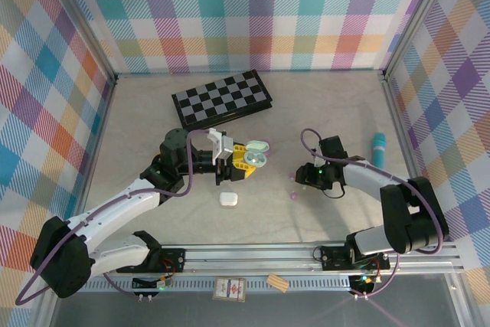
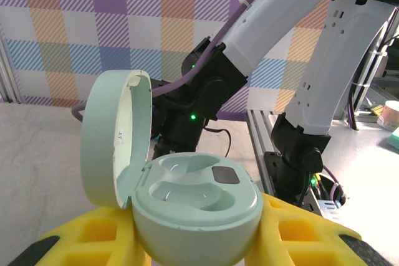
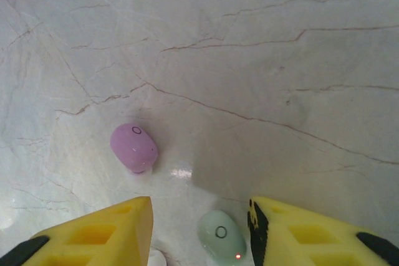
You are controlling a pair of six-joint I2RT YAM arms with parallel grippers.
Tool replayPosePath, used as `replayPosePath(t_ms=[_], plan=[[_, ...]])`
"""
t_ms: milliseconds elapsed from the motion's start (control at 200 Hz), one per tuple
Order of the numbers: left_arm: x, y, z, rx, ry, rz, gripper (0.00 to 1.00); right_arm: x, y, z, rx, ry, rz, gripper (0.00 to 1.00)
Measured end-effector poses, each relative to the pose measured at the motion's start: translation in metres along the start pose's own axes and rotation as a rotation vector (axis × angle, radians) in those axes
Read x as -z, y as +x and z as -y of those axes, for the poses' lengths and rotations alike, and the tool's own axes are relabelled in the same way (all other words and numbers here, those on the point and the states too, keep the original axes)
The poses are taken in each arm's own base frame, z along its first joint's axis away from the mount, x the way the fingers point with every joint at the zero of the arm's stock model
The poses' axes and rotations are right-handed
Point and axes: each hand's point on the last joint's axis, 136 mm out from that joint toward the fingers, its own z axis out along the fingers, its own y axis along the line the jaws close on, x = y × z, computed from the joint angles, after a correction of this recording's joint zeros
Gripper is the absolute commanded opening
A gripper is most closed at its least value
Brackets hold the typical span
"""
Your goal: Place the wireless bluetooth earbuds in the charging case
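My left gripper (image 2: 196, 241) is shut on a mint-green charging case (image 2: 196, 207), its yellow fingers (image 2: 299, 225) on either side of the body. The lid (image 2: 115, 138) stands open to the left and both sockets are empty. From above, the case (image 1: 257, 156) is held over the table's middle. My right gripper (image 3: 199, 205) hangs open low over the table, a mint-green earbud (image 3: 222, 235) lying between its fingers, close to the right one and untouched by the left. A lilac earbud (image 3: 133, 147) lies just beyond the left finger. From above, the right gripper (image 1: 308, 177) is right of the case.
A white case (image 1: 227, 198) lies shut in front of the left gripper. A folded checkerboard (image 1: 222, 99) sits at the back, and a teal cylinder (image 1: 378, 143) stands near the right wall. Another lilac earbud (image 1: 293, 196) lies near the right gripper.
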Motion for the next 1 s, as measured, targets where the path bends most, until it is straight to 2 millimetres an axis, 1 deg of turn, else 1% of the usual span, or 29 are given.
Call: replayPosePath(t_ms=[180,285,675,880,1000], plan=[[0.0,0.0,0.0001,0.0,0.0,0.0,0.33,-0.0014,0.0035,0.0002,-0.003,-0.005,-0.008,0.33],[0.0,-0.0001,0.0001,0.0,0.0,0.0,0.33,-0.0016,0.0045,0.0,-0.005,-0.008,-0.012,0.31],[0.0,-0.0001,0.0001,0.0,0.0,0.0,0.33,-0.0026,0.0077,0.0004,-0.009,-0.009,-0.02,0.19],[0.0,0.0,-0.0001,0.0,0.0,0.0,0.33,-0.0015,0.0075,-0.0002,-0.009,-0.007,-0.016,0.16],[0.0001,0.0007,-0.0022,-0.002,-0.013,0.001,0.33,0.0031,0.0089,0.0015,-0.021,0.009,-0.011,0.16]])
